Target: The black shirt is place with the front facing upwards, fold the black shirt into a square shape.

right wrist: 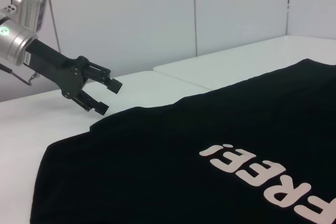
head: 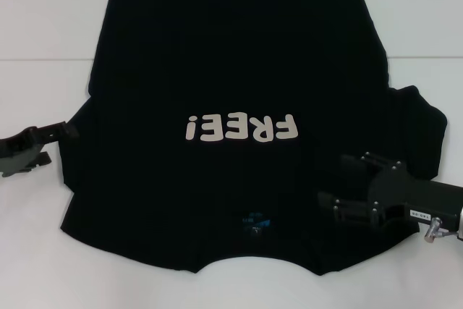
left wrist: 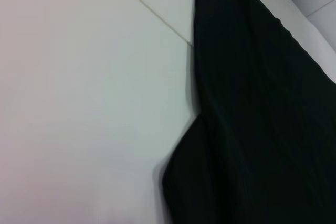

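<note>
The black shirt (head: pixel 239 70) lies flat on the white table (head: pixel 43 19), front up. Its off-white "FREE!" letters (head: pixel 241 128) read upside down, and the blue neck label (head: pixel 257 222) is near the front edge. My left gripper (head: pixel 59 145) is open and empty, just beside the shirt's left sleeve edge. It also shows in the right wrist view (right wrist: pixel 107 96), hovering at the cloth's edge. My right gripper (head: pixel 338 181) is open and empty, low over the shirt's right shoulder area. The left wrist view shows the shirt's edge (left wrist: pixel 252 119) on the table (left wrist: pixel 79 103).
The table has a seam line (head: pixel 43 59) running across it behind the sleeves. The right sleeve (head: pixel 423 132) spreads out toward the right. White wall panels (right wrist: pixel 157 14) stand beyond the table on my left side.
</note>
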`<action>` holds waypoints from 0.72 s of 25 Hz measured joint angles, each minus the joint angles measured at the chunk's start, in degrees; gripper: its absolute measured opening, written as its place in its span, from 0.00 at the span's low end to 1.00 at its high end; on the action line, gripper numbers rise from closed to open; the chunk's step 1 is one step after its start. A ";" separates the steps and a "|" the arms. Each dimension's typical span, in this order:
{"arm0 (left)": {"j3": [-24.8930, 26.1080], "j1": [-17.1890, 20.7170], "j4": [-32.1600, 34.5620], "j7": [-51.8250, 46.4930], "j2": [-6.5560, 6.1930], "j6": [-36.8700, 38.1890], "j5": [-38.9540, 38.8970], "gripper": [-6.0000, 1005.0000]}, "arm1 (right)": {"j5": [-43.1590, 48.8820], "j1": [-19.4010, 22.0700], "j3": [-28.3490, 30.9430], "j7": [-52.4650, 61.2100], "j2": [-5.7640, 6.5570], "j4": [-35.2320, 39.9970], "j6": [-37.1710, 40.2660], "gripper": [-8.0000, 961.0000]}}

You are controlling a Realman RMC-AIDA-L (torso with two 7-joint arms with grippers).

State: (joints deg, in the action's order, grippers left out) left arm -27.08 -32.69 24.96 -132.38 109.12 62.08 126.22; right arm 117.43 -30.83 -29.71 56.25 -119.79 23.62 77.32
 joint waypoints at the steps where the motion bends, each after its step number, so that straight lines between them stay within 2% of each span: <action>1: 0.00 -0.02 0.00 -0.03 0.14 -0.14 0.00 0.94 | 0.00 0.00 0.00 0.00 0.00 0.00 0.02 0.94; 10: 0.02 0.34 0.00 -0.13 1.07 -1.27 -0.01 0.94 | 0.00 0.18 0.00 0.00 0.00 0.02 0.18 0.94; 18: 0.06 -0.39 -2.96 -0.72 0.84 -0.85 -0.13 0.94 | 0.00 0.23 0.00 0.00 0.00 0.02 0.27 0.94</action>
State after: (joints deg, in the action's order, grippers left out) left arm -27.03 -33.07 22.00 -133.11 109.96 61.23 126.09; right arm 117.42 -30.60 -29.71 56.25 -119.79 23.64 77.60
